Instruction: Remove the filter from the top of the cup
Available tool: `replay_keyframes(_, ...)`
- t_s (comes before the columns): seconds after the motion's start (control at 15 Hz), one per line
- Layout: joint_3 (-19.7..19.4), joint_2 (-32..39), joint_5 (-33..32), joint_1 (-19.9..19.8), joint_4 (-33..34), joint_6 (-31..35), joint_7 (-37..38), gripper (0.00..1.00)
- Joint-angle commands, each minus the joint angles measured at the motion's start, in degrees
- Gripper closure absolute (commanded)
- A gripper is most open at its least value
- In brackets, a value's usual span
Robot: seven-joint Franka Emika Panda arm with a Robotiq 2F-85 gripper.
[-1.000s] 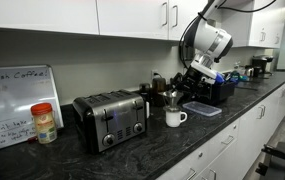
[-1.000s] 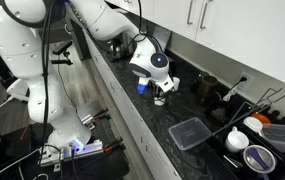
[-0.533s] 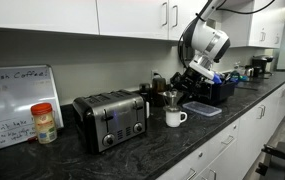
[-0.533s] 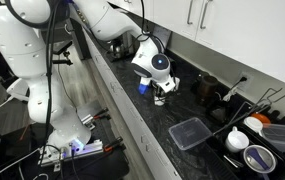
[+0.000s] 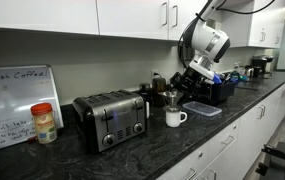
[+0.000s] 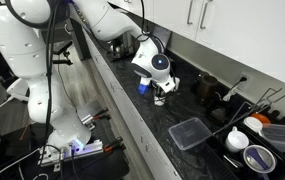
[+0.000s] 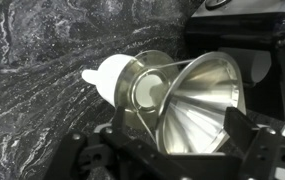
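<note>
The white cup (image 5: 174,118) stands on the dark stone counter with the grey metallic cone filter (image 5: 171,98) on top of it. In the wrist view the filter (image 7: 197,100) fills the centre, tilted over the cup (image 7: 100,73), whose handle points left. My gripper (image 7: 182,138) straddles the filter: one finger is close to its rim, and a gap shows at the other finger. The jaws look open. In both exterior views the gripper (image 5: 186,88) (image 6: 161,93) hangs just at the filter; in one of them it hides most of the cup (image 6: 159,101).
A silver toaster (image 5: 110,118) stands beside the cup, with a red-lidded jar (image 5: 44,123) and a whiteboard (image 5: 17,100) further along. A clear plastic tray (image 6: 190,133) and a black appliance (image 5: 217,88) lie on the other side. The counter edge (image 6: 132,130) runs close by.
The gripper shifted very slightly toward the filter a second ago; since half a second ago nothing has visibly moved.
</note>
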Motion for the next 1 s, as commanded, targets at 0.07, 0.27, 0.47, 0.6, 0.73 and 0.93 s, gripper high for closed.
replay_keyframes(0.07, -0.05, -0.04, 0.06, -0.08, -0.02, -0.19, -0.07, 0.00)
replay_keyframes(0.27, -0.07, -0.39, 1.38, -0.36, -0.14, -0.30, -1.18, 0.00)
replay_keyframes(0.47, 0.05, -0.87, 4.47, -0.60, -0.23, 0.11, -3.04, 0.00)
replay_keyframes(0.6, 0.00, -1.13, 7.07, -0.80, -0.23, -0.52, -4.77, 0.00)
replay_keyframes(0.73, -0.15, -1.09, 8.53, -0.83, -0.37, -0.68, -5.85, 0.00)
replay_keyframes(0.93, -0.48, -1.11, 8.97, -0.80, -0.79, -1.09, -6.39, 0.00)
